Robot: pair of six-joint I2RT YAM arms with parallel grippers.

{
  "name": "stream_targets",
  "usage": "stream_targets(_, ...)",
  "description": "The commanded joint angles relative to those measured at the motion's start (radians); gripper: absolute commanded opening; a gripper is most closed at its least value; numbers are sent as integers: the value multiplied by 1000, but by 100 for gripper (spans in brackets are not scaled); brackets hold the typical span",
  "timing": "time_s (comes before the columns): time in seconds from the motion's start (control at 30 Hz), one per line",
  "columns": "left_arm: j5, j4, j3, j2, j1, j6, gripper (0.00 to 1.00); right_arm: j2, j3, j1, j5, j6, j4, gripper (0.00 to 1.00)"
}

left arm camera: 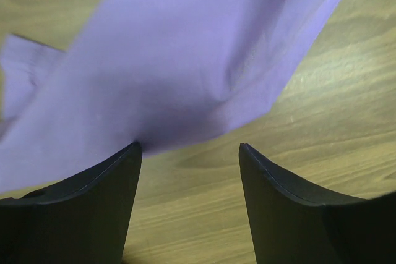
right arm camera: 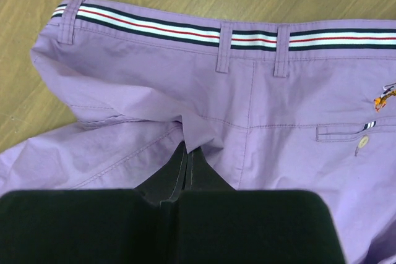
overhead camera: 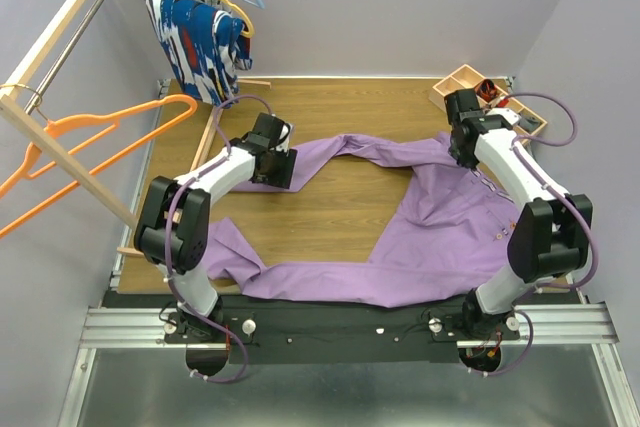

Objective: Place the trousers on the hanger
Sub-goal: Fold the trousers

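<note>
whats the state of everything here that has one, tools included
trousers, spread flat on the table, legs apart, on no hanger
orange hanger, hanging bare on the rack
patterned garment, hanging on the rack
left tool, open, low over a trouser leg
right tool, shut on a fold of the trousers

Setting: robotics lab test cell. Robot arms (overhead camera: 215, 179) are bolted to an aluminium rail (overhead camera: 125, 327) at a wood-grain surface (overhead camera: 350, 197). Plain walls (overhead camera: 400, 7) enclose the station.
</note>
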State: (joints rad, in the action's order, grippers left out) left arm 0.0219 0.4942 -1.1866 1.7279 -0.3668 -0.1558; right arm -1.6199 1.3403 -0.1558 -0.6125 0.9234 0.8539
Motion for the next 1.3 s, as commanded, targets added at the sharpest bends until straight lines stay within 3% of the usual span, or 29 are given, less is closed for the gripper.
stream_targets(0.0, -54, -65, 50, 12, -1, -74, 73, -9, -21, -2, 19, 8, -9, 1)
stream_targets(0.4, 59, -174, 2, 145, -1, -74, 72, 23, -61, -4, 62, 22, -30, 1)
stream_targets(0.47, 70, -161, -16, 176, -1, -44, 40, 26, -61, -2, 57, 20, -30, 1)
stream_targets(0.5, 88, -154, -24, 182, -1, -34, 17, 32, -59, -4, 57, 20, -30, 1)
stream_targets(0.57, 111, -114, -48, 185, -1, -1, 0, 35, -59, -2, 51, 17, -30, 1)
stream_targets(0.73, 109, 108, -142, 104, 31, 32, 0, 32, -62, -4, 25, 6, -29, 1)
stream_targets(0.83, -38, 208, -160, 12, 95, -2, 0, 23, -69, -1, 11, 8, -30, 1)
stream_targets(0.9, -202, 224, -145, -45, 138, -24, 0, 14, -67, 1, 11, 8, -30, 1)
stream_targets(1.0, -318, 245, -108, -148, 209, -65, 0, -5, -52, 2, 3, -3, -30, 1)
stream_targets(1.13, -390, 265, -84, -252, 296, -77, 0, -18, -33, 4, -13, -26, -32, 1)
stream_targets(1.27, -459, 192, -68, -254, 383, -87, 0, -17, -35, 6, -24, -28, -33, 1)
